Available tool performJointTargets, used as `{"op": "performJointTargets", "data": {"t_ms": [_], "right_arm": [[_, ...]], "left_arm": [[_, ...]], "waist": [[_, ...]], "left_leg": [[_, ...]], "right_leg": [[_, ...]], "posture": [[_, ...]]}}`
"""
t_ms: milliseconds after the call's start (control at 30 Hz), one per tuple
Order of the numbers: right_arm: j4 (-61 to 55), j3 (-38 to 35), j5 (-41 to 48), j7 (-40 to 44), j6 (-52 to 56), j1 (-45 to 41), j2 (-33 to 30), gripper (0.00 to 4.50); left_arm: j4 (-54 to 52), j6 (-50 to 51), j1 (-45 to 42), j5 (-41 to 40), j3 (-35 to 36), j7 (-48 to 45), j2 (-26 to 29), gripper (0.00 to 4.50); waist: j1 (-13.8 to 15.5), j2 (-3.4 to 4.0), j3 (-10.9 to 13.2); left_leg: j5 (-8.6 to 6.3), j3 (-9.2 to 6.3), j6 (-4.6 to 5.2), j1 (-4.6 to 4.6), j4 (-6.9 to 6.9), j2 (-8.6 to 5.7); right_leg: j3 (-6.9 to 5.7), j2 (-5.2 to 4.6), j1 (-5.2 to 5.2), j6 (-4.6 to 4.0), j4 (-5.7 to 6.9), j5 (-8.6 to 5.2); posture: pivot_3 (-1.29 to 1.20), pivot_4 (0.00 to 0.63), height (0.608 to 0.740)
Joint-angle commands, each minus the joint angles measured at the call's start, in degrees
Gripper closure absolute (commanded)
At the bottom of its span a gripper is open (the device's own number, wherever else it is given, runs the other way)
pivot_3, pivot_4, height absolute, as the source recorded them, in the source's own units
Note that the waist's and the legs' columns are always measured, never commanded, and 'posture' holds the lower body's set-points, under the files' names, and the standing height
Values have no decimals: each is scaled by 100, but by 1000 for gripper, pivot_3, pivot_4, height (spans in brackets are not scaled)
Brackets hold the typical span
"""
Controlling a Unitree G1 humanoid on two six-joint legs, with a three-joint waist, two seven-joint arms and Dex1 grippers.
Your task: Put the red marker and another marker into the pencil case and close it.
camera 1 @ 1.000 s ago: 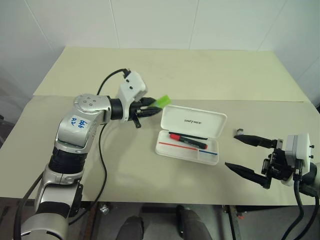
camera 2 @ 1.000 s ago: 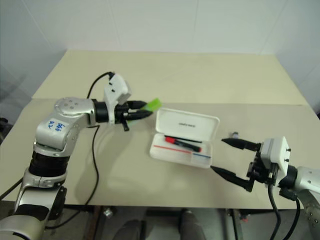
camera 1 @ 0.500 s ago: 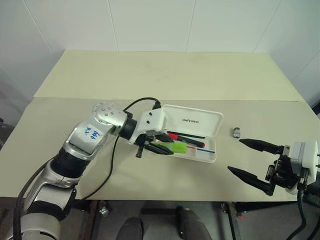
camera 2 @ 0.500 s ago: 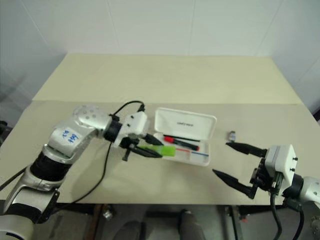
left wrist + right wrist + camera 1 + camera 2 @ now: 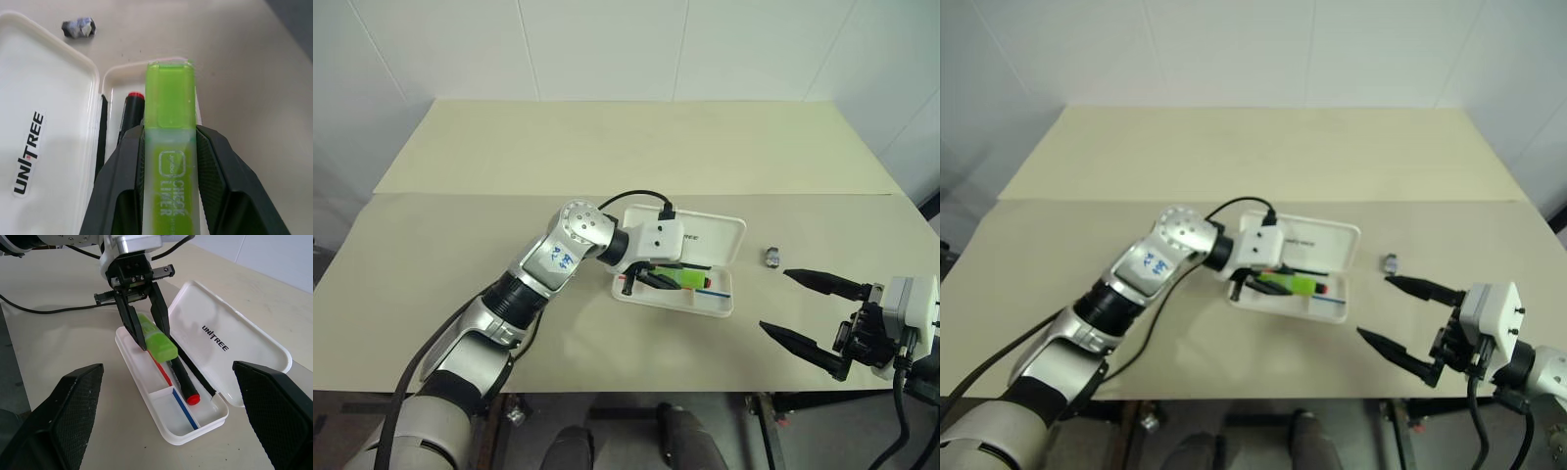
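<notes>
The white pencil case (image 5: 717, 235) lies open on the table, lid tipped back. The black marker (image 5: 184, 383) with its red cap rests in the tray (image 5: 193, 428), also seen as the red marker (image 5: 128, 113). My left gripper (image 5: 656, 279) is shut on the light green marker (image 5: 682, 282) and holds it tilted just over the tray, with the green marker (image 5: 157, 340) tip above the red one. Whether it touches the tray I cannot tell. My right gripper (image 5: 775, 300) hangs open to the right of the case, nothing between its fingers.
A small crumpled grey scrap (image 5: 773, 257) lies on the table just right of the case lid. The beige table (image 5: 607, 147) stretches wide behind the case, ending at a white tiled wall.
My left gripper has carried the green marker from left of the case rightward and down to over the tray. The right gripper has stayed put.
</notes>
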Motion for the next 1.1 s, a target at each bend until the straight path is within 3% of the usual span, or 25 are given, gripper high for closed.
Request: {"op": "performJointTargets", "data": {"t_ms": [33,867,1100], "right_arm": [[-185,-113,26,-83,-121,57,82,0],[-473,-315,198,75,-258,606,141,0],[85,-511,180,590,-368,336,-212,0]], "left_arm": [[-5,-217,-224,189,-34,-146,-12,3432],[-484,416,-76,867,-253,-209,-44,3432],[-364,414,-99,1002,-310,-150,-81,3432]], "waist": [[3,0,0],[5,0,0],[1,0,0]], "left_leg": [[0,0,0,0,0,0],[-8,4,14,-1,0,-1],[-8,14,14,-1,3,-2]], "right_leg": [[1,0,0,1,-1,0],[6,1,0,8,4,-2],[13,0,1,7,2,-2]], "posture": [[0,150,740],[0,150,740],[0,150,740]]}}
